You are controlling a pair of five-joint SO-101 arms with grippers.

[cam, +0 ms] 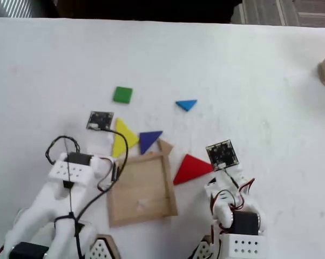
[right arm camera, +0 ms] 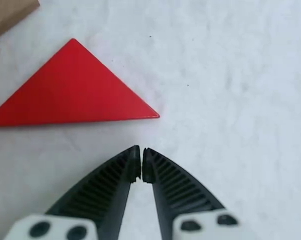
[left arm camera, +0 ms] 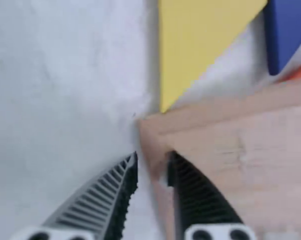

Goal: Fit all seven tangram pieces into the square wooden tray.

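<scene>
We saw the left end effector point(left arm camera: 151, 172) grasping the wooden tray point(left arm camera: 230, 150) by its wall, likely steadying it; the right end effector point(right arm camera: 141, 162), clenched empty, needed to open for the red triangle point(right arm camera: 73, 90) just ahead.

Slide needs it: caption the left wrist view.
Left gripper grips the wooden tray rim near a corner, yellow triangle just beyond.

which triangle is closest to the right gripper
The red triangle: it lies just ahead of the right gripper. The yellow triangle, dark blue triangle and light blue triangle lie beyond the tray.
</scene>
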